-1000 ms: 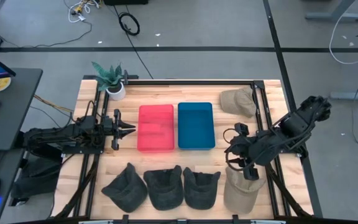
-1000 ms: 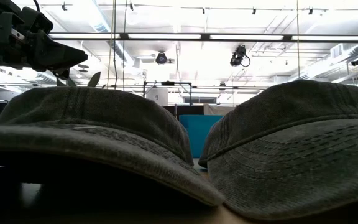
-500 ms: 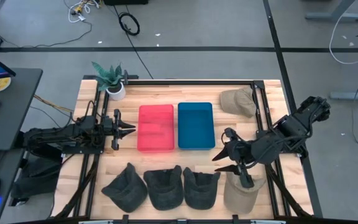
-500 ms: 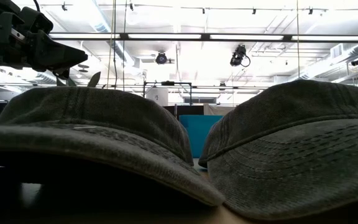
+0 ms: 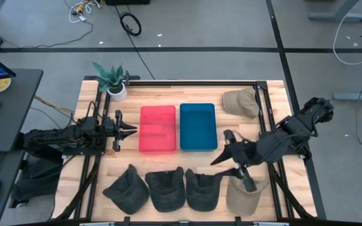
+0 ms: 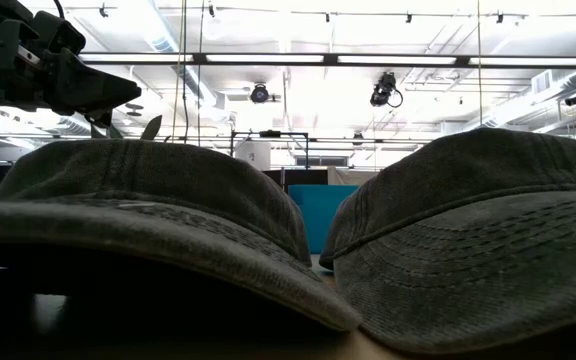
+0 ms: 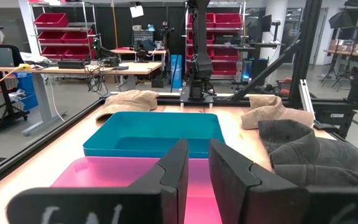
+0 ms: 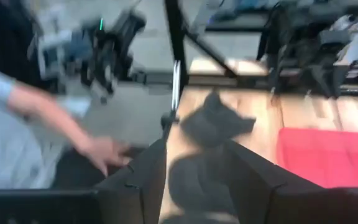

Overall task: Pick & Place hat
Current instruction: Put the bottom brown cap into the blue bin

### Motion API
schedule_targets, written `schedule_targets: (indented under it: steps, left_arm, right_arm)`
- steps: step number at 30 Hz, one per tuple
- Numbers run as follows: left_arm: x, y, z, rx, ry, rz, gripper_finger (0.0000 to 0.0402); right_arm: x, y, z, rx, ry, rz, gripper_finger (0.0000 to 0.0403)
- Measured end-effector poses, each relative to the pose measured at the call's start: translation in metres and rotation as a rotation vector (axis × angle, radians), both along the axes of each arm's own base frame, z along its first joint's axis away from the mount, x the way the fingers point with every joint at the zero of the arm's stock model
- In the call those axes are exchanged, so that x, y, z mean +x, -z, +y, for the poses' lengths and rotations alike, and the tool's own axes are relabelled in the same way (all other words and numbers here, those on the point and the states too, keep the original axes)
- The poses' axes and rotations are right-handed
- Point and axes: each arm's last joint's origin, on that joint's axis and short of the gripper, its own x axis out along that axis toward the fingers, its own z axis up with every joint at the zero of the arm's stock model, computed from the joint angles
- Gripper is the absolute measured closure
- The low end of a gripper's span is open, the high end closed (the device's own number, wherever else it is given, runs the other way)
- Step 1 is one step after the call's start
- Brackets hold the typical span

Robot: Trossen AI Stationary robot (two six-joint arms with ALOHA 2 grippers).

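Observation:
Three dark grey hats (image 5: pixel 166 189) and a tan hat (image 5: pixel 242 198) lie in a row along the near edge. Another tan hat (image 5: pixel 241 102) lies at the far right. Two of the dark hats (image 6: pixel 148 210) fill the low view. My right gripper (image 5: pixel 234 171) is open and hovers over the gap between the rightmost dark hat (image 5: pixel 203 188) and the near tan hat. In its wrist view the dark hats (image 8: pixel 194 165) show between the fingers. My left gripper (image 5: pixel 133 130) waits slightly open beside the pink bin (image 5: pixel 158 129), pointing at it.
A blue bin (image 5: pixel 198 127) stands right of the pink bin at mid-table. A potted plant (image 5: pixel 112 80) is at the far left corner. A person's arm and hand (image 8: pixel 98 149) show beyond the table's near edge in the right wrist view. Bare wood lies between bins and hats.
My right gripper has moved toward the table's left and slightly toward the near edge, from over the near tan hat to the gap beside the rightmost dark hat. The hats and my left arm have kept still.

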Motion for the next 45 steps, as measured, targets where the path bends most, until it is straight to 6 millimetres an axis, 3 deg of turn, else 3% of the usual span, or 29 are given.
schedule_targets:
  steps: [5, 12, 15, 18, 23, 29, 38, 45]
  left_arm:
    - [0.000, 0.000, 0.000, 0.000, 0.000, 0.000, 0.0335]
    - [0.000, 0.000, 0.000, 0.000, 0.000, 0.000, 0.0335]
    - [0.000, 0.000, 0.000, 0.000, 0.000, 0.000, 0.0335]
    - [0.000, 0.000, 0.000, 0.000, 0.000, 0.000, 0.0335]
    - [0.000, 0.000, 0.000, 0.000, 0.000, 0.000, 0.0335]
    - [0.000, 0.000, 0.000, 0.000, 0.000, 0.000, 0.0335]
    - [0.000, 0.000, 0.000, 0.000, 0.000, 0.000, 0.0335]
    - [0.000, 0.000, 0.000, 0.000, 0.000, 0.000, 0.0335]
  right_arm:
    - [-0.005, 0.010, 0.000, 0.028, -0.052, 0.145, 0.0243]
    - [-0.009, 0.026, 0.003, 0.218, 0.041, 0.431, 0.0243]
    - [-0.011, 0.032, 0.008, 0.275, -0.011, 0.560, 0.0243]
    - [-0.018, 0.036, 0.012, 0.297, -0.033, 0.658, 0.0243]
    - [-0.033, 0.048, 0.017, 0.219, 0.086, 0.767, 0.0243]
    - [-0.041, 0.087, 0.031, 0.165, 0.200, 0.894, 0.0243]
    - [-0.055, 0.171, 0.033, 0.048, 0.299, 1.190, 0.0243]
    - [-0.056, 0.219, 0.033, 0.089, 0.293, 1.229, 0.0243]
